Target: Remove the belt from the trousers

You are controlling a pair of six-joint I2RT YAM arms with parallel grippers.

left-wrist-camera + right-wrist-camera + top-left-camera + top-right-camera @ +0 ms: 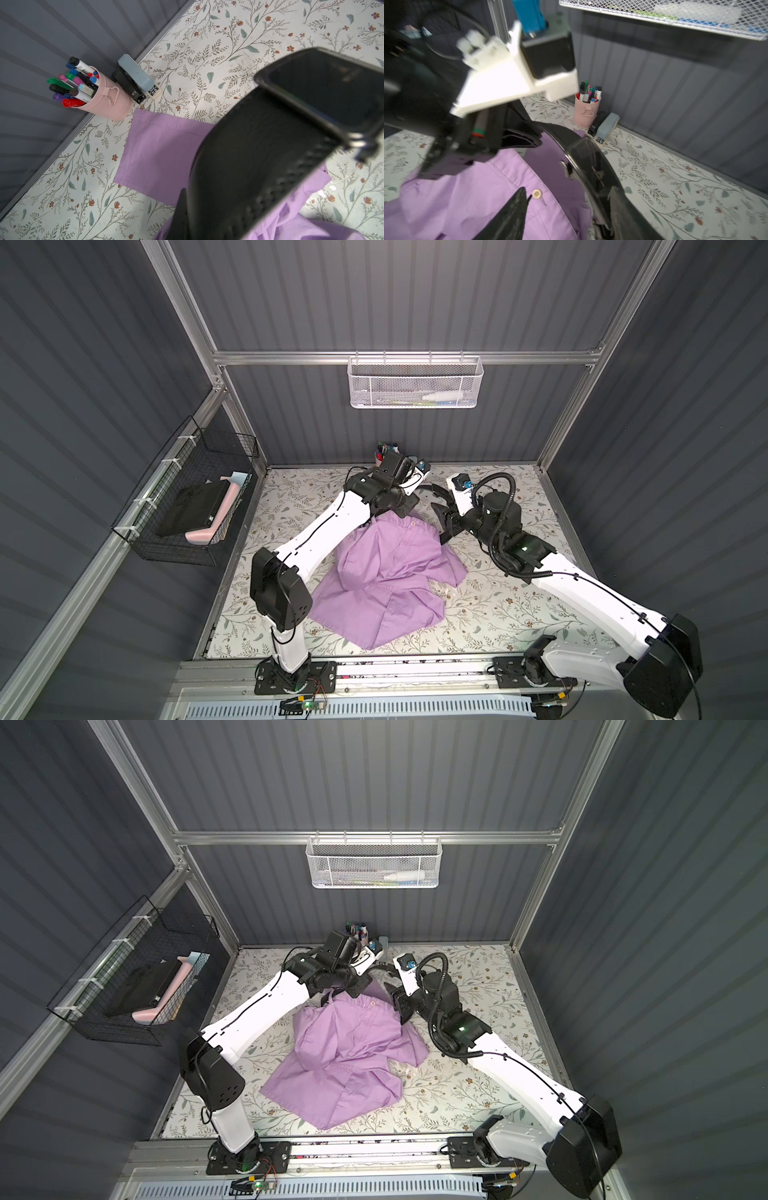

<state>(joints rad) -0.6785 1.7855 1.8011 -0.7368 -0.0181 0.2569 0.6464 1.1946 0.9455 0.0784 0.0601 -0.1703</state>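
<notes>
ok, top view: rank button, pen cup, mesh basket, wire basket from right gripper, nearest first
1. button, on trousers beside right gripper
2. pen cup, back edge
3. mesh basket, back wall
4. wire basket, left wall

Trousers, centre to front of table; belt, rear centre.
We note the trousers as a crumpled lilac heap on the floral table, with the pale button on the waistband facing the back wall. The belt, black with a glossy buckle, arcs just above that waistband.
</notes>
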